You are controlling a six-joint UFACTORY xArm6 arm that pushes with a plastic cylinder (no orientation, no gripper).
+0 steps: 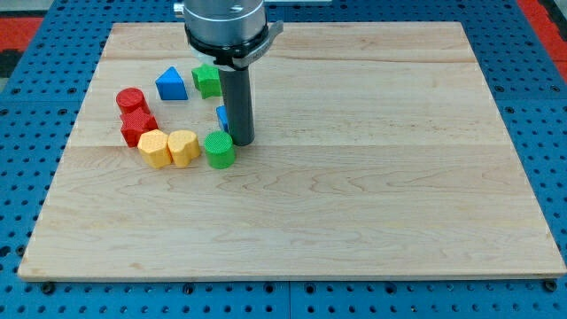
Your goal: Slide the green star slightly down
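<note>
Since the wooden board [354, 221] is bare on the view's right, all blocks crowd its upper left. No claw fitted, only a rod; my tip [243, 142] rests just right of the green cylinder [219, 149], beside a half-hidden blue block [221, 116]. Green star [207, 80] sits above, next to the blue triangle [171, 85]. Judgement: circle above the star, then nudge downward briefly.
</note>
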